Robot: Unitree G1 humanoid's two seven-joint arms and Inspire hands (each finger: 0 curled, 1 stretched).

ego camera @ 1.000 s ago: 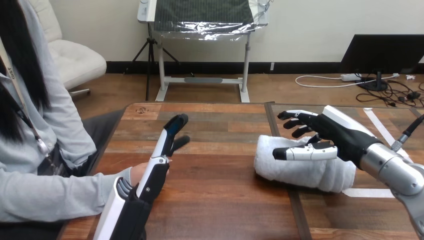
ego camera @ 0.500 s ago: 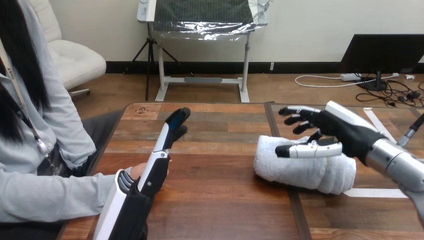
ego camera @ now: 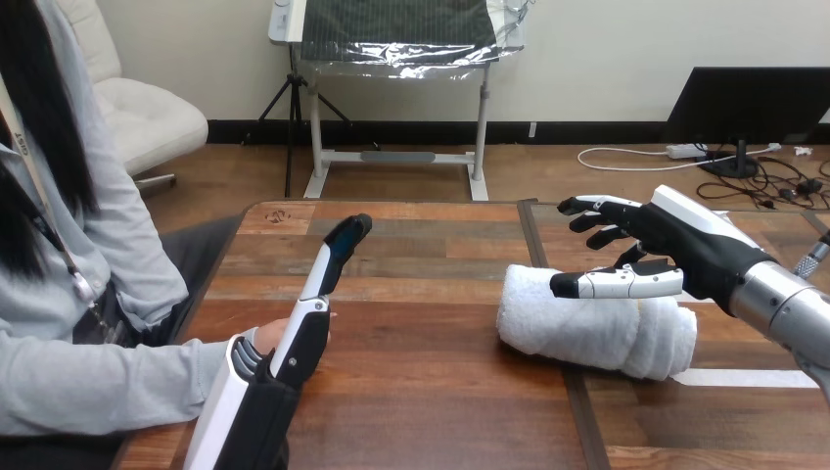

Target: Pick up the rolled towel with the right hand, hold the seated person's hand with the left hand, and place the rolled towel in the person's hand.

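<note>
Towel (ego camera: 577, 328): rolled, white, lying on its side on the table (ego camera: 421, 392), right of centre. Its long axis runs from the table's middle toward the right edge.

Right hand (ego camera: 685, 250): positioned over the towel's far right portion, palm turned toward the roll. Fingers (ego camera: 587, 208) are apart and only slightly bent, reaching left past the towel's far side. The thumb (ego camera: 607, 285) is extended level and crosses the roll's upper edge in the view; whether it touches the cloth cannot be told. Nothing is clamped in this hand.

Left hand (ego camera: 299, 343): at the table's left side, standing on edge. Its fingers are straight and held together, pointing away across the table. They close on nothing that can be seen.

Person's hand (ego camera: 262, 338): resting at the table's left edge, just beside the left hand on its outer side and largely hidden behind it. Whether the two touch cannot be told.

The towel and the person's hand are well apart, with the left hand between them
</note>
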